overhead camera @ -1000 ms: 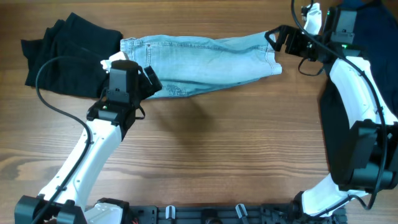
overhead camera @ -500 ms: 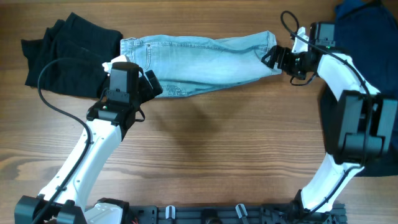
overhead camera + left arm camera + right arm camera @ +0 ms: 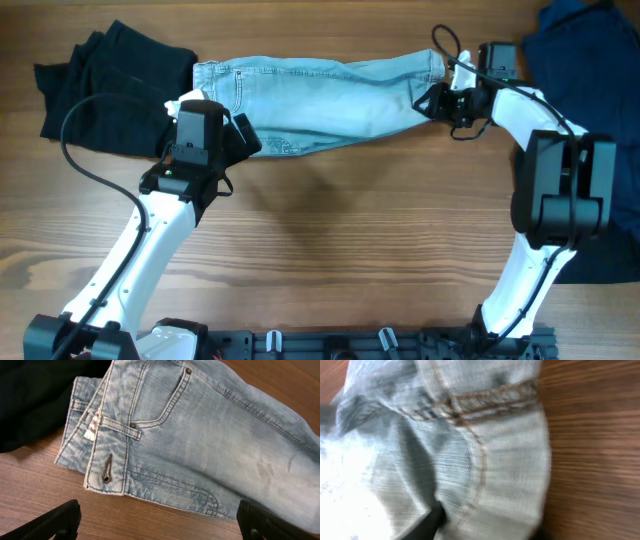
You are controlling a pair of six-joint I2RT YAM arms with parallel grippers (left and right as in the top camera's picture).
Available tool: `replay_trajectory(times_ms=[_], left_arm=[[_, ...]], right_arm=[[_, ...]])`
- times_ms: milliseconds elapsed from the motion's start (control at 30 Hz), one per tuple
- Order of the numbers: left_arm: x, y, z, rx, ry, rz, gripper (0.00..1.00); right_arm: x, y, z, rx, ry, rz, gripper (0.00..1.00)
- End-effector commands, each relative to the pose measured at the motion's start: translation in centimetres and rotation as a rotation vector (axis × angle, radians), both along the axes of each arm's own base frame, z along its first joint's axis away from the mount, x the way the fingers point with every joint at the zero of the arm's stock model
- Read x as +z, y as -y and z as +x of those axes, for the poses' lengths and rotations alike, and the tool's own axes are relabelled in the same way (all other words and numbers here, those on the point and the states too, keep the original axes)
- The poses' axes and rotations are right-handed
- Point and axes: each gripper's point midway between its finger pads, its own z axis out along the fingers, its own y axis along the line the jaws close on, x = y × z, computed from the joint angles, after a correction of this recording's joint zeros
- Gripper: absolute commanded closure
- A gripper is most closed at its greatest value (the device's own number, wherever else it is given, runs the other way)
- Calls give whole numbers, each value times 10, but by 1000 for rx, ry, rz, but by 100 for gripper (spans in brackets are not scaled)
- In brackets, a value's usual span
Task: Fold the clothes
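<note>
A black garment lies crumpled at the far-left corner of the tabletop, not yet folded. Just beside it, the left pincer hovers with its fingers spread wide above the waistband end of the denim shorts, touching nothing. The shorts lie stretched along the far edge with no crosswise fold made, so I judge the folding barely begun. The right pincer sits at the hem on their right end. Its own view is blurred and filled with cloth, so I cannot tell whether it pinches the denim. A dark navy garment at the far-right corner is cut off by the frame and partly hidden behind the arm.
</note>
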Motion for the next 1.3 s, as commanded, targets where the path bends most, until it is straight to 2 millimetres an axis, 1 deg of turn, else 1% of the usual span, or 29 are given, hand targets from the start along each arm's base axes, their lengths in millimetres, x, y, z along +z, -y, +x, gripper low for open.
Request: replay_trajectory(times_ms=[0,100,167,267,333,400,500,567,600,733,800,833,900,967,1000,1100,1133,1167,1267], left_arm=[[4,1,3,-15,2,5,0],[4,0,2,-13,1,3,0],[5,1,3,-12,3,2,0],[6,1,5,-7,14,-5,0],[8,1,6,5,21,-17,0],[10,2,9,7,37,-24,0],[12,4,17,26,63,-47,0],[5,13,30,4,82,-77,2],[1,18,36,-13,86,-95,5],[-26,30,61,-42,97,-128,12],[-39,32,73,-52,68,-124,20],[-46,34,81,-70,46,-108,28],[-51,35,91,-81,30,-93,63],[-48,33,103,-67,42,-102,92],[-45,29,106,-43,52,-112,96],[-40,19,112,3,72,-140,96],[-41,13,112,29,69,-152,96],[-43,11,112,34,60,-160,96],[-54,11,108,68,22,-191,96]], right_arm=[[-17,2,-5,-24,-49,32,79],[-4,29,-2,-78,-32,75,96],[5,45,-2,-109,-21,96,96],[21,77,-6,-169,-9,95,96],[28,87,-10,-174,-3,93,96],[28,90,-16,-163,-15,86,96],[26,87,-21,-145,-32,81,96],[26,83,-22,-138,-37,83,96],[25,82,-22,-135,-39,83,96],[27,73,-26,-108,-48,88,96],[28,71,-28,-94,-52,85,96],[28,71,-29,-94,-56,85,96],[28,70,-30,-94,-59,86,96],[28,70,-31,-93,-66,87,96],[27,70,-32,-94,-67,87,96],[28,70,-31,-94,-66,88,96],[27,70,-32,-94,-67,87,96],[27,70,-32,-94,-68,88,96],[28,70,-30,-95,-61,87,96]])
